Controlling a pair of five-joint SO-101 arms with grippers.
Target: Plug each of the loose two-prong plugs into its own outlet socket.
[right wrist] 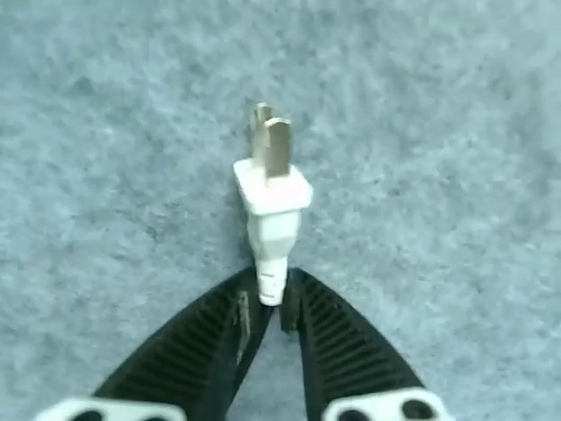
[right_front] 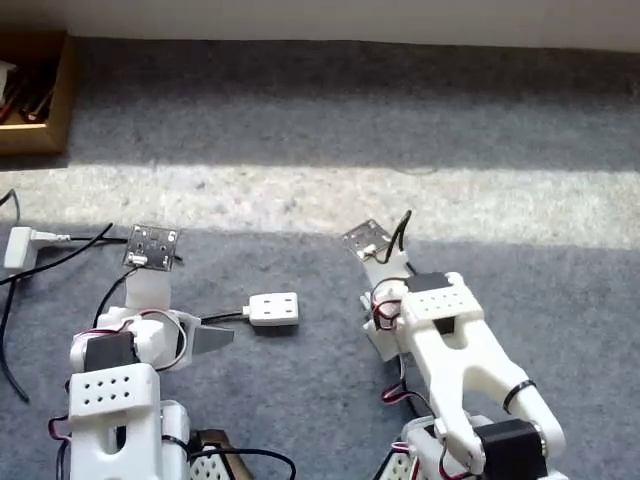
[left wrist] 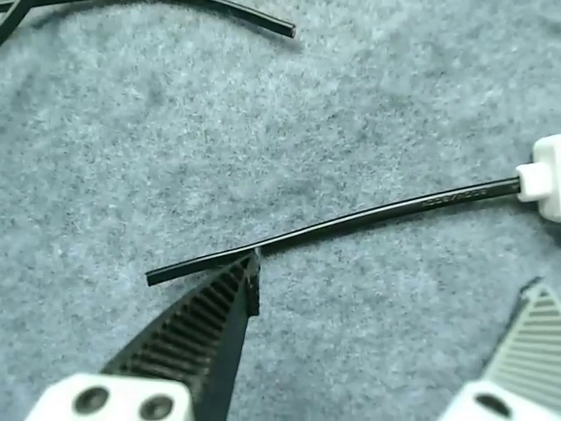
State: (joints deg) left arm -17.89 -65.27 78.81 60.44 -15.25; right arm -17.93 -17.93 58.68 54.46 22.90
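Faintly, small print is running along the black cord (left wrist: 351, 219) in the left wrist view, too fine to read. That cord is lying on the grey, carpet-like desk (right_front: 450, 120) and is ending at the white outlet socket (left wrist: 550, 175), crossing the gap of the left gripper (left wrist: 394, 272), whose jaws are standing wide apart and gripping nothing; the tip of the dark finger (left wrist: 219, 316) is sitting right at the cord. From the high view, the same outlet socket (right_front: 273, 310) is resting just beside the left gripper (right_front: 205, 338), between the two arms. In the right wrist view, the right gripper (right wrist: 273, 303) is pinching the rear end of a white two-prong plug (right wrist: 272, 189), its flat metal prongs pointing away from the jaws. The high view is adding a second white plug (right_front: 20, 247) with a dark lead at the left edge, a wooden box (right_front: 35, 100) in the far left corner, and a pale band of light lying across the desk.
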